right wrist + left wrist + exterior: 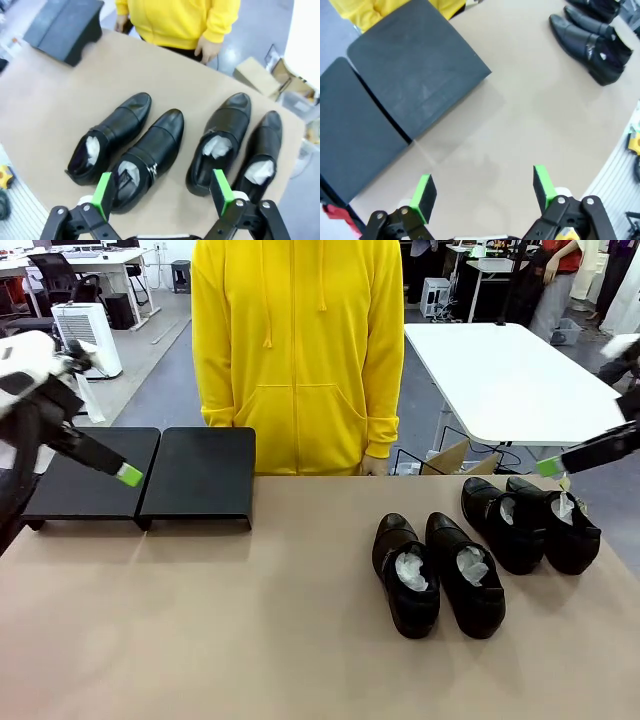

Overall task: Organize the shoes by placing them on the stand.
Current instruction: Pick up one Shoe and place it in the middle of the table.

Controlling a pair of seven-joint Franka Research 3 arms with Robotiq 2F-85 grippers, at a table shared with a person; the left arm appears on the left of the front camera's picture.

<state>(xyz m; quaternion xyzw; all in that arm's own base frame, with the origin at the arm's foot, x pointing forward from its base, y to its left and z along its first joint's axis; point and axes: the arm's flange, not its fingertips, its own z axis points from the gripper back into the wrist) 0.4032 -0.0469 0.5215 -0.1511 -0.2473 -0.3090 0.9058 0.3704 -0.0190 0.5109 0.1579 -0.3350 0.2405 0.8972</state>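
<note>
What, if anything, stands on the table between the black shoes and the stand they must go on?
Nothing visible: only bare table lies between the shoes and the stand, whose two panels are free.

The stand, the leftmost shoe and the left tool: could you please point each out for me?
stand [200, 472]: front view, top of its right panel.
leftmost shoe [395, 548]: front view, glossy upper behind the toe.
left tool [482, 184]: left wrist view, midway between its open fingertips.
</note>
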